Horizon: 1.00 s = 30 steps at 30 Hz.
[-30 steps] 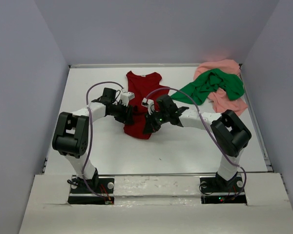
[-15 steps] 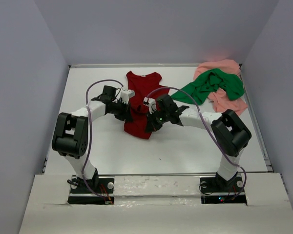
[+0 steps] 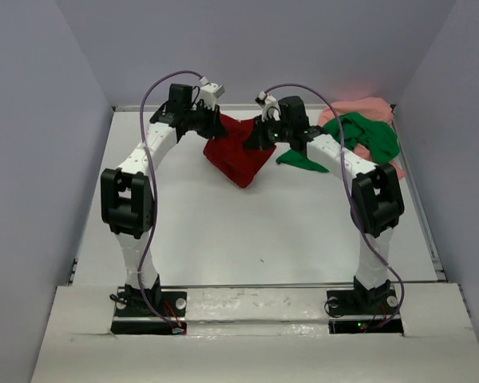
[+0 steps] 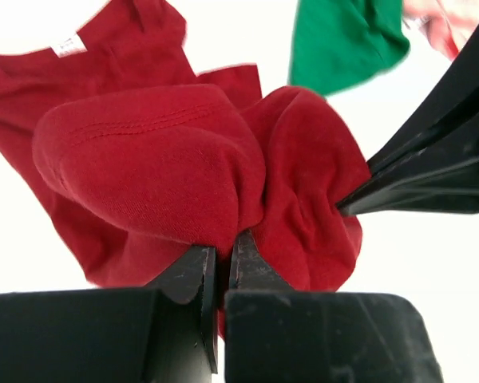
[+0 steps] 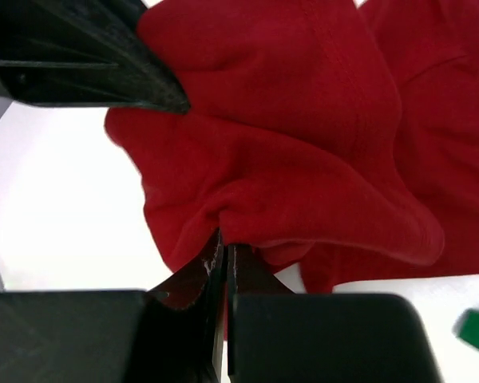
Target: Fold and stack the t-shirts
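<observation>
Both arms just swung from mid-surface to the far edge, hauling the red shirt's hem up with them. Left fingers and right fingers are each clamped on a bunch of red cloth. The shirt sags between them, far centre. Looks like the first fold, hem to collar. Green shirt and pink shirt are heaped far right, not yet folded.

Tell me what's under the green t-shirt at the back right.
The salmon pink t-shirt lies under the green t-shirt, peeking out behind it and at its right edge. The rest of the pink one is covered, so its shape cannot be seen.
</observation>
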Tool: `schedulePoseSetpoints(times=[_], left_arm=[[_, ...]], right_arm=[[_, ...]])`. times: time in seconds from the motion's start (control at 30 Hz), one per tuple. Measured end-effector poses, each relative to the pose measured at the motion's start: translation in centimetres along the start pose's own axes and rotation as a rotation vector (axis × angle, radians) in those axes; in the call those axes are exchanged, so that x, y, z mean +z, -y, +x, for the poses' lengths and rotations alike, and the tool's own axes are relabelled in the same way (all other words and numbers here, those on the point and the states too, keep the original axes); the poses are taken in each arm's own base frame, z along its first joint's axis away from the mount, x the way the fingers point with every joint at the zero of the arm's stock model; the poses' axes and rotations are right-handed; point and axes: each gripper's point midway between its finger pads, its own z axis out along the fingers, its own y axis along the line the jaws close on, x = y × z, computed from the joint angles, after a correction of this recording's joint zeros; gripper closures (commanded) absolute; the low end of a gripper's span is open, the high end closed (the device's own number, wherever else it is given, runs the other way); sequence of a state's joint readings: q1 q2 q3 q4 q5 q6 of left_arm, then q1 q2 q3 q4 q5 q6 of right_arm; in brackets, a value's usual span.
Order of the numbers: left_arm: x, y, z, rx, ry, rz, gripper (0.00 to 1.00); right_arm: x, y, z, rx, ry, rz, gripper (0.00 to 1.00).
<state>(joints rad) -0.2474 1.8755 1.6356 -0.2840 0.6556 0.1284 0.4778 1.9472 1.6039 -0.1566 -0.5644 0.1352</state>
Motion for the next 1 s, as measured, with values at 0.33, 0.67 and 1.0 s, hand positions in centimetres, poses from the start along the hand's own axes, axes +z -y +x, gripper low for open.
schedulePoseSetpoints(times=[0.33, 0.67, 1.0], left_arm=[[9.1, -6.4, 2.7, -0.098, -0.094, -0.014, 0.01], [12.3, -11.3, 5.3, -0.128, -0.113, -0.17, 0.01], [5.5, -9.5, 5.0, -0.077, -0.033, -0.322, 0.01]], right_arm=[[5.6, 9.8, 3.7, 0.112, -0.09, 0.097, 1.0], [8.0, 15.3, 3.5, 0.128, -0.116, 0.188, 0.0], [1.5, 10.3, 5.3, 0.149, -0.187, 0.143, 0.0]])
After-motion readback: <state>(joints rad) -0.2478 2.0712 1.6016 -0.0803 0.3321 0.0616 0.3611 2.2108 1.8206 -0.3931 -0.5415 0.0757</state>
